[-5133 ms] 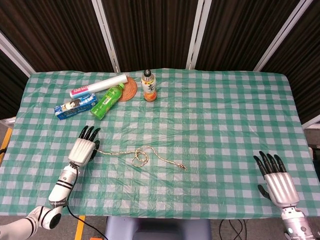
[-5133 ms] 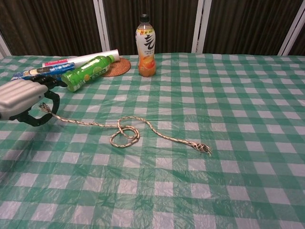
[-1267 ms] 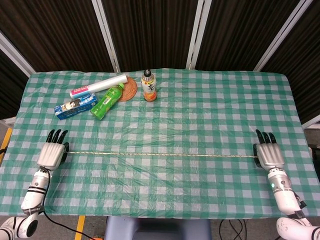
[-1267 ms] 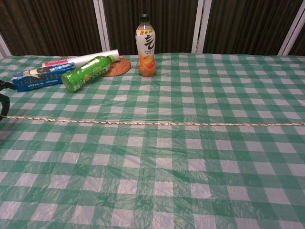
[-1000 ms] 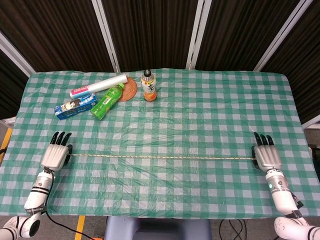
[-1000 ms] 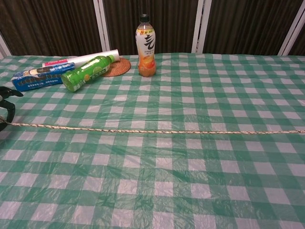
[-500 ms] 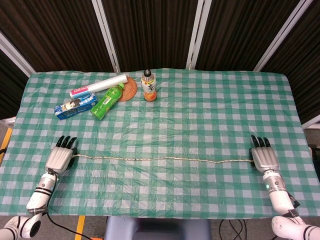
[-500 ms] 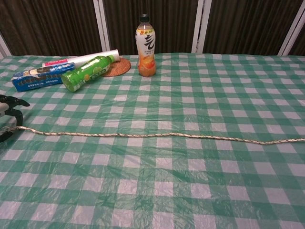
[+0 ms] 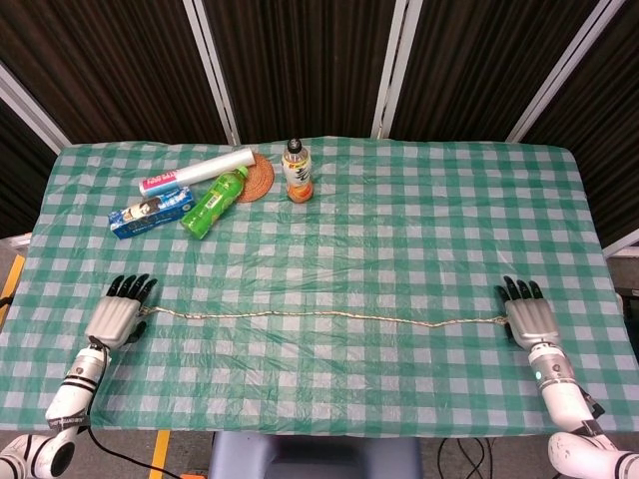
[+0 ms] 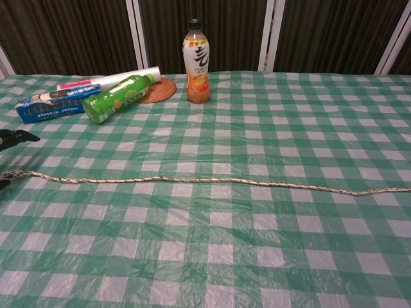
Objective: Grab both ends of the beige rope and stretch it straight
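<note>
Beige rope [image 9: 319, 317] nearly straight across middle of table, left hand [image 9: 117, 317] and right hand [image 9: 529, 319] both released.

Green-checked table [image 9: 419, 220]: beige rope [image 9: 319, 316], green bottle [image 9: 214, 202], orange bottle [image 9: 298, 172], coaster [image 9: 260, 180], roll [image 9: 198, 170], blue box [image 9: 151, 211].
</note>
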### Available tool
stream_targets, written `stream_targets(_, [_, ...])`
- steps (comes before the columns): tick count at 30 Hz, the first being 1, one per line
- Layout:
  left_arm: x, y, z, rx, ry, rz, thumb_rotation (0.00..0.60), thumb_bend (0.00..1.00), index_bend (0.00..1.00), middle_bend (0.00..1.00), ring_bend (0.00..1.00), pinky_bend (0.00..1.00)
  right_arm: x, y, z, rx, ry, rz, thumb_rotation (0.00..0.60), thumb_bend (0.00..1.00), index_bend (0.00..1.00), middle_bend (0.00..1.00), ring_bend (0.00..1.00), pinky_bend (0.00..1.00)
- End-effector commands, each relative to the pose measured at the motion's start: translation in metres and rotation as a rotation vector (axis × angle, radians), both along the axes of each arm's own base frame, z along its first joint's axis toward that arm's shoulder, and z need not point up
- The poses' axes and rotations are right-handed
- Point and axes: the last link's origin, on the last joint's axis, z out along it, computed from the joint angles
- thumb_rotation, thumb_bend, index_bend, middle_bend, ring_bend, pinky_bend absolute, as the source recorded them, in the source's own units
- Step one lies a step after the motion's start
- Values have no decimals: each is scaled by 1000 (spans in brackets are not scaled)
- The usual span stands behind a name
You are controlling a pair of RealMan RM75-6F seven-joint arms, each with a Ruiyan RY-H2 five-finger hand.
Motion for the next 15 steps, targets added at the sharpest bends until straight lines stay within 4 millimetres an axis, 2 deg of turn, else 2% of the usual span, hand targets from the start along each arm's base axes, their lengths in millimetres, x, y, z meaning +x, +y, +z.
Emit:
stream_targets(1, [7,-9,16,39,-99,-23,600,414,0,0,0,29,6,7,15,-43,-30,12,600,550,119,0,0,0])
stream_targets(7, [19,-37,50,121,-239,-112,600,407,0,0,0,32,22,32,48,-163,-88,96,600,529,11,0,0,0])
stream_targets(11, [20,-45,55,139,-251,-126,600,402,0,0,0,32,24,42,54,-179,-100,111,600,511,0,0,0,0])
stream_targets(13, [18,-62,64,162,-256,-135,600,401,0,0,0,31,28,59,64,-193,-127,115,600,484,0,0,0,0])
stream_targets(15, [15,-98,78,192,-263,-138,600,404,0,0,0,30,34,93,79,-245,-147,149,600,461,0,0,0,0])
